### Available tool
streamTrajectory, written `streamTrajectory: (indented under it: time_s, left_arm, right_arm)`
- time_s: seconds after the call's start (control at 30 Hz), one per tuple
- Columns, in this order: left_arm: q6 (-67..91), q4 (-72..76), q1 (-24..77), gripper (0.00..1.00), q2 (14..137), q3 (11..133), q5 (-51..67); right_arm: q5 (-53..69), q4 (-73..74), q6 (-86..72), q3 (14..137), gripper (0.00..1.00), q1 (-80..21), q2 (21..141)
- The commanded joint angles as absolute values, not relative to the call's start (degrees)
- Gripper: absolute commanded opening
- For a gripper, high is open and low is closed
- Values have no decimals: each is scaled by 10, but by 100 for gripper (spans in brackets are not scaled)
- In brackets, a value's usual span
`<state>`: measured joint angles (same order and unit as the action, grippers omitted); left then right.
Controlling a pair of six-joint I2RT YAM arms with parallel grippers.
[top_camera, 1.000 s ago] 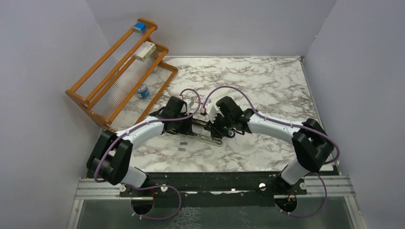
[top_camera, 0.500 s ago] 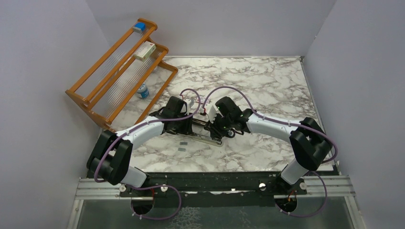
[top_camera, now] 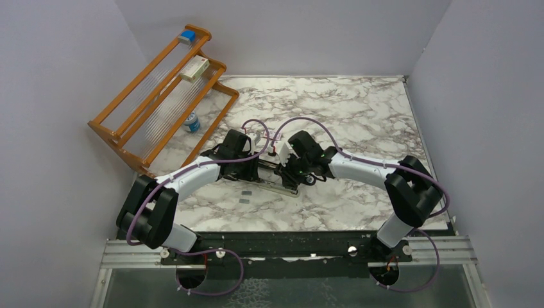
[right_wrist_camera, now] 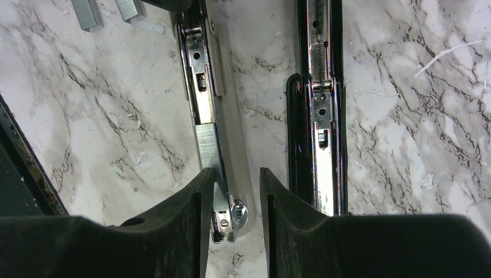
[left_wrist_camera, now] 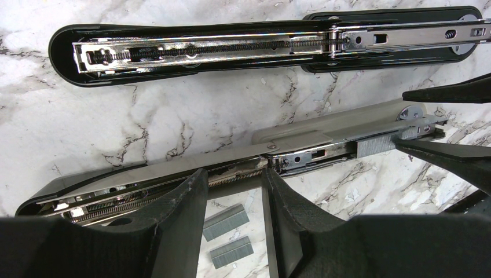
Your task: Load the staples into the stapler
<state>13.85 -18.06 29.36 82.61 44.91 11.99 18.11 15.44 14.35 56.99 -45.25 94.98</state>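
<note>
Top: left arm and right arm are seen tip to tip mid tabletop.
Left wrist: left jaws are held apart over grey stapler. Staple strip is seated in its rail. Black stapler is laid open beyond.
Right wrist: grey stapler's end is straddled by right jaws; clamping cannot be told.

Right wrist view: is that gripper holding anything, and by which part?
Cannot tell: the right gripper straddles one end of the grey stapler, but no clamp shows.

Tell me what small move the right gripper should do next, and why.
Probably slide the staple strip deeper along the rail of the grey stapler. The right gripper straddles that stapler's end, one finger beside the strip, which sits near the rail's end and may not be seated.
</note>
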Motion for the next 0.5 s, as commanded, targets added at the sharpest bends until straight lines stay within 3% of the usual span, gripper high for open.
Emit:
streamTrajectory:
  time_s: [0.0, 0.47]
  left_arm:
    - [130, -199, 295, 43, 845, 448, 112]
    - [130, -199, 295, 43, 844, 448, 112]
  right_arm:
    - [185, 152, 142, 562, 37, -449, 969]
    - [203, 145, 138, 581, 37, -449, 969]
